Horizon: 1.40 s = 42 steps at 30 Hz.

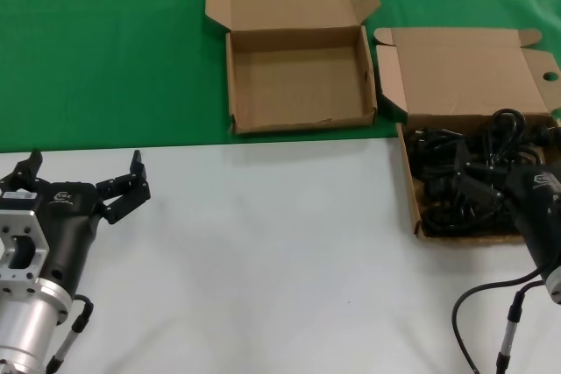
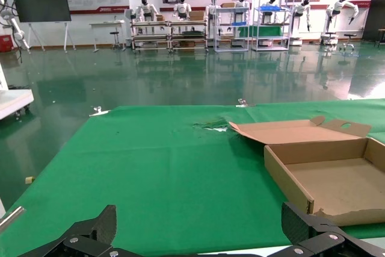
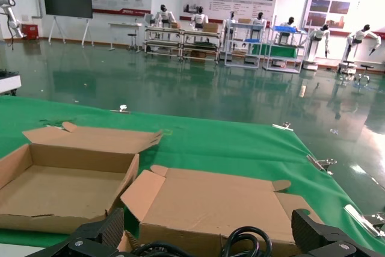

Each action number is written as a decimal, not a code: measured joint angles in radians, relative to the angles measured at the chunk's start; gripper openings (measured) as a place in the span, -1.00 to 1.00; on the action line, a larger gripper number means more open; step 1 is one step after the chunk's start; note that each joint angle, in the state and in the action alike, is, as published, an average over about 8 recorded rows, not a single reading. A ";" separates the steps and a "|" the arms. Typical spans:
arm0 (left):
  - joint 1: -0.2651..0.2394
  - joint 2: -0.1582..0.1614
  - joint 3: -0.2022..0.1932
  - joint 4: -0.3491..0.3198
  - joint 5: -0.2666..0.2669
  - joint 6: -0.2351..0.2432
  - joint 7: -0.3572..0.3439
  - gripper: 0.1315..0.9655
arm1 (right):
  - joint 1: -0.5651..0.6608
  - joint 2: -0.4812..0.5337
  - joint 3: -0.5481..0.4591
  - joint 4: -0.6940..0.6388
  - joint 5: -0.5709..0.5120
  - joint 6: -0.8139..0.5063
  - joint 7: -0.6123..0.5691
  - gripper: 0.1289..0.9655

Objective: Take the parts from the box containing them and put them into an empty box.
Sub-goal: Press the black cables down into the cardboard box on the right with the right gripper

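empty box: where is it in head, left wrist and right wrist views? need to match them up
Head: empty box at top centre, lid open, on the green cloth.
Left wrist: at the right edge, beyond the open left gripper.
Right wrist: at the left, beside the cord box's lid.
Shared landmark: the green cloth, under the box in all three.

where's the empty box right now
In the head view the empty box sits open on the green cloth at the far middle of the table, just left of the box containing them, where the right tool hovers.
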 joint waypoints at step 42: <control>0.000 0.000 0.000 0.000 0.000 0.000 0.000 0.49 | -0.002 0.017 0.008 0.009 0.006 -0.005 0.008 1.00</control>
